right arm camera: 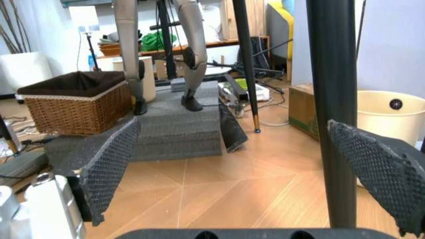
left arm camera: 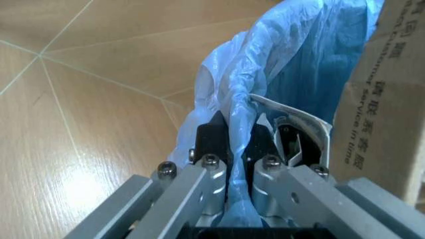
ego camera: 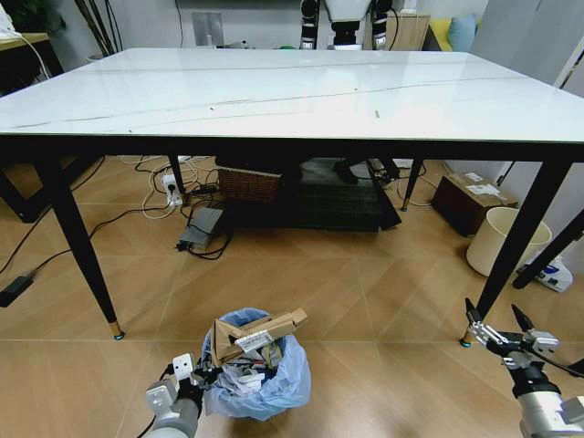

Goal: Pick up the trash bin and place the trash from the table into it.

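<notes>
Because the table (ego camera: 292, 91) carries no litter in the head view, the task looks close to finished, with the trash (ego camera: 248, 351) already heaped inside the trash bin (ego camera: 265, 388), which stands on the wooden floor (ego camera: 365, 301) in front of the table, near its front left leg. A folded brown cardboard piece (ego camera: 260, 330) lies across the bin's mouth above crumpled papers, probably too long to sink in. The left gripper (ego camera: 187, 379) sits at the bin's left rim, and the left wrist view shows why: its fingers (left arm camera: 212, 142) are pressed together on a fold of the light blue bag (left arm camera: 265, 74) at the rim, a pinch that lets the arm hold or carry the bin by its edge. Whether the hard rim is caught along with the plastic is hard to tell from this angle. The right gripper (ego camera: 497, 327) hovers low beside the table's front right leg (ego camera: 520, 242), its mesh-faced pads (right arm camera: 109, 167) spread wide with nothing between them, out of the way. The plain cream bin (ego camera: 502, 239) stands beyond that leg, unused
</notes>
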